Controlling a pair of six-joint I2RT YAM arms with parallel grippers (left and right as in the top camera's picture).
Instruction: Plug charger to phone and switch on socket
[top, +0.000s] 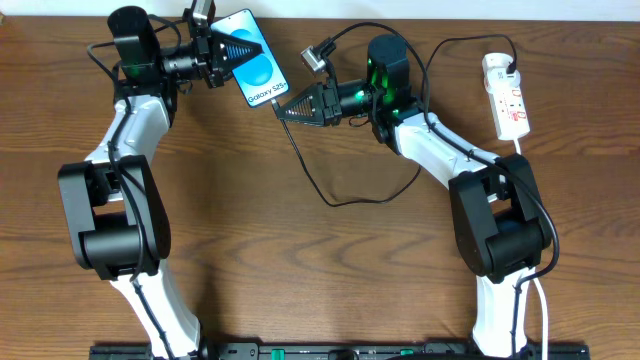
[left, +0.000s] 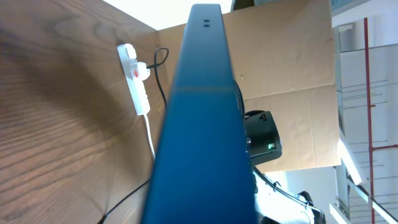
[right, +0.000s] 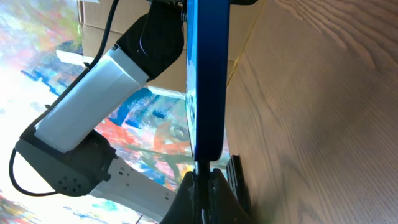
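My left gripper is shut on the phone, holding it above the table with its blue screen facing up. In the left wrist view the phone's dark blue edge fills the middle and hides my fingers. My right gripper is shut on the charger's connector tip, which meets the phone's lower short edge. How deep it sits I cannot tell. The black cable loops across the table to the white socket at the far right, where a white plug sits.
The socket's thick white cord runs toward the right arm's base. In the left wrist view the socket lies on the brown wooden table, with cardboard behind. The left arm shows in the right wrist view.
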